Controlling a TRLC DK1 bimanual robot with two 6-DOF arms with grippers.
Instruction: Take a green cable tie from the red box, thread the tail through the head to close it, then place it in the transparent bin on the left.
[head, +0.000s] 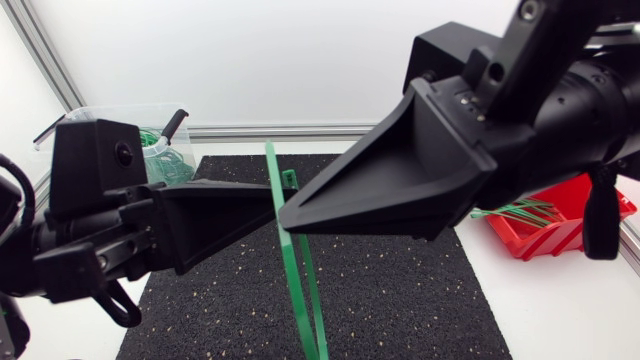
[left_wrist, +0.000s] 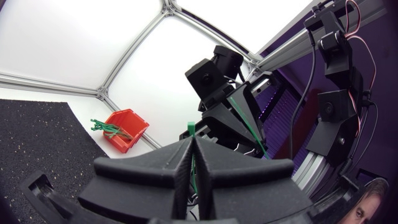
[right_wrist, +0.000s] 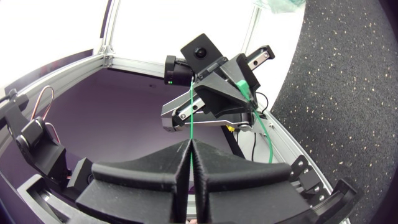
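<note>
Head view alone gives full layout: green cable tie (head: 292, 270) held in the air over black mat (head: 420, 290), mid-table, btwn both grippers. Red box (head: 560, 215) w/ more green ties (head: 515, 212) at far right on white table (head: 570, 320); transparent bin (head: 130, 110) at back left, some green inside. Left wrist view: red box (left_wrist: 127, 134) beyond own fingers, no bin. Right wrist view: only a corner of bin (right_wrist: 280, 5), no box.

Tie: thin, flat, bright green. Two strands running down side by side & off lower edge of head view, so bend not seen. One end sticking up above grippers; small square head just over left gripper's tips. Cannot tell whether tail is through head.

Left gripper (head: 272, 203): in from left edge, roughly level, fingers pressed together, pinching tie just under its head; green showing in the seam in its wrist view. Right gripper (head: 288, 218): in from upper right, past the middle, sloping down, tips nearly touching the left's, likewise clamped flat on a strand of tie, strand running straight into the seam in its wrist view. Each wrist view facing the other gripper, tip to tip.
</note>
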